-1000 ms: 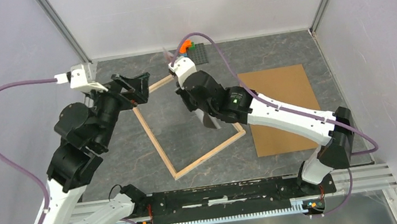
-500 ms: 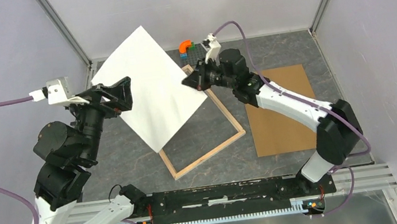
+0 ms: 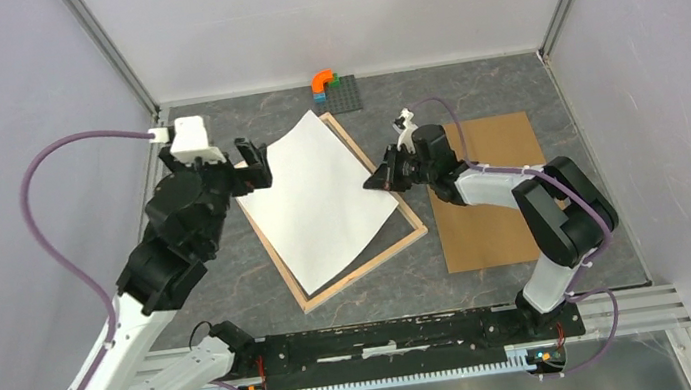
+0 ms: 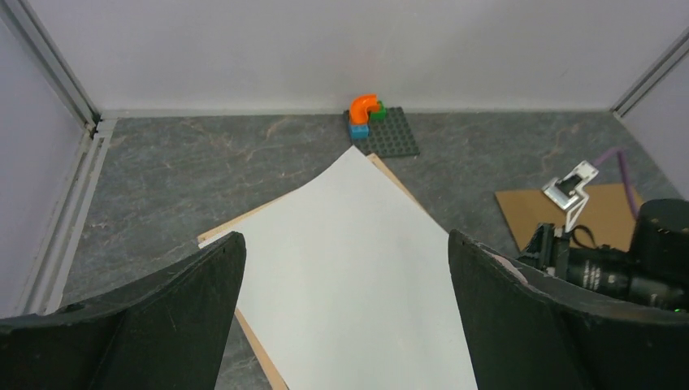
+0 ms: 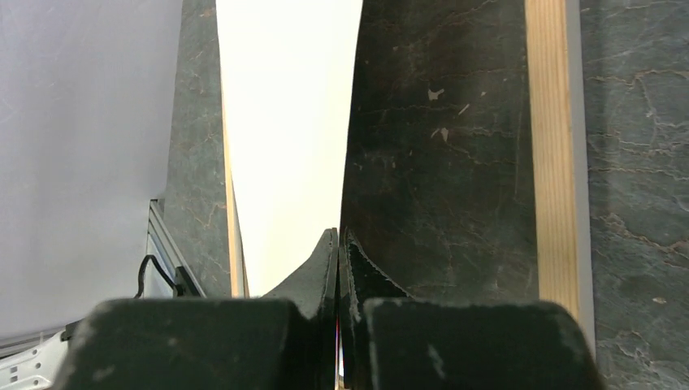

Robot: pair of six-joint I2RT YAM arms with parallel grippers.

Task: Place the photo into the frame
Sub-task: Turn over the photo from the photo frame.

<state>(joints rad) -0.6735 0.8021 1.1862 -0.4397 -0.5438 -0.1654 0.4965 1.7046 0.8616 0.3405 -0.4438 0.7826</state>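
The photo (image 3: 322, 198) lies face down, white back up, across the pale wood frame (image 3: 364, 270). My right gripper (image 3: 386, 178) is shut on the photo's right edge and holds that edge slightly raised above the frame's right rail. In the right wrist view the gripper (image 5: 338, 244) pinches the sheet edge-on, with the white back (image 5: 284, 122) to the left and a frame rail (image 5: 552, 146) to the right. My left gripper (image 3: 252, 164) is open and empty high above the table. In the left wrist view its gripper (image 4: 345, 237) spans the white sheet (image 4: 357, 268).
The brown backing board (image 3: 492, 186) lies on the table right of the frame and shows in the left wrist view (image 4: 605, 211). An orange toy arch (image 3: 320, 79) and a grey baseplate (image 3: 342, 94) sit by the back wall. Enclosure walls stand on three sides.
My right gripper held the photo up in the air. It has come down flat over the frame, white side up. My left gripper has stayed open; my right arm has lowered.
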